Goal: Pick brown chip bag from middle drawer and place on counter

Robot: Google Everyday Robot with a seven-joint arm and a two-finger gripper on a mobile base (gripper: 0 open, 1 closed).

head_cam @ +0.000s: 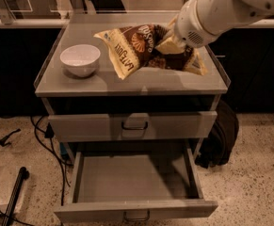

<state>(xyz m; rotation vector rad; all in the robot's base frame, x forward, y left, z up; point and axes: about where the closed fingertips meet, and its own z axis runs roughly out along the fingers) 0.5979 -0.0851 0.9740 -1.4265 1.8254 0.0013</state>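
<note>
Above the counter, tool pinching the brown chip bag, bag reaching left of it

the robot's hand grips the brown chip bag over the cabinet's grey surface, right of a white bowl; below, the middle drawer stands pulled open, the upper drawer shut.

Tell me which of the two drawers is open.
The middle drawer is pulled out; the drawer above is shut. The gripper holds the brown chip bag over the counter.
</note>
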